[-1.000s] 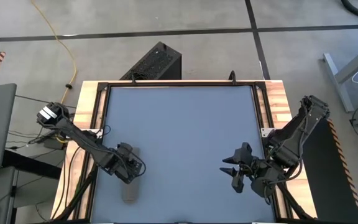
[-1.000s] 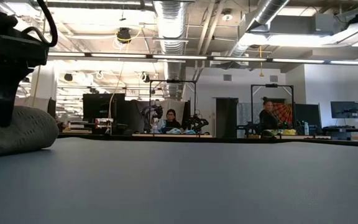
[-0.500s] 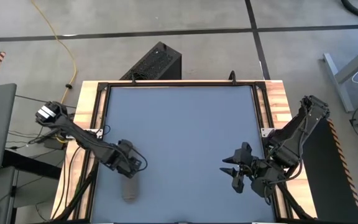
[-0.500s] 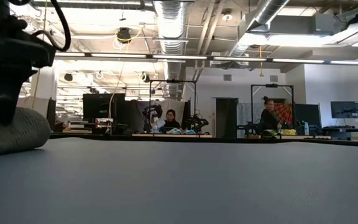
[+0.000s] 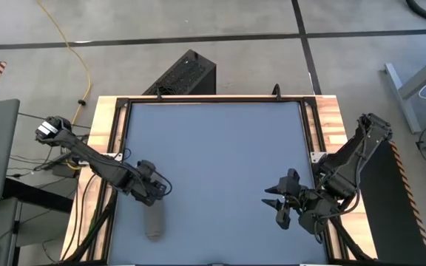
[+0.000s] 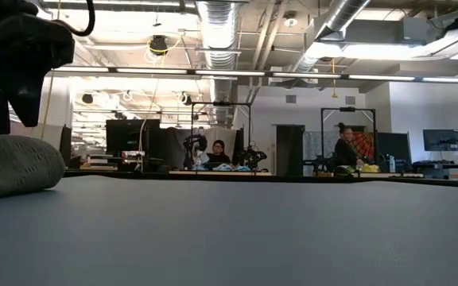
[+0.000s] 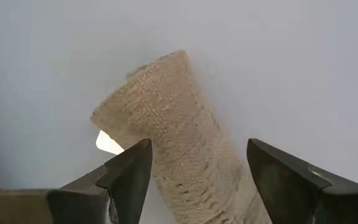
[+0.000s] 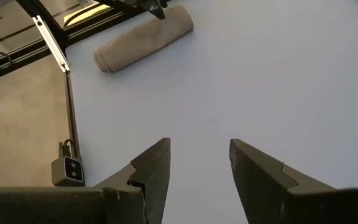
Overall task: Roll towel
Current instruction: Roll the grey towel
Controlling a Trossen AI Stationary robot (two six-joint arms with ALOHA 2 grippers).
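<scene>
Readying a new grip over the finished roll. My left gripper [image 5: 152, 191] hung just above one end of the towel [image 5: 154, 220], its two fingers spread wide and holding nothing; in the left wrist view the roll [image 7: 173, 130] ran out ahead of me between the fingers, clear of both. The towel lay as a compact cylinder on the grey table [image 5: 220, 148], and the white tag [image 7: 109, 142] showed beneath the end nearest my fingers. In the low view the roll [image 6: 14, 163] rested flat on the mat with my gripper [image 6: 10, 75] above it, apart from the cloth.

My right gripper [image 5: 279, 205] waited well away across the table, fingers likewise parted and empty, the roll [image 8: 143, 38] visible far ahead of it.

I judged the rolling itself complete. To finish well, the left gripper needed to go down to the roll and close on it without dragging sideways: any brush against the soft outer layer could have loosened the wrap or set the cylinder rolling along the table.
</scene>
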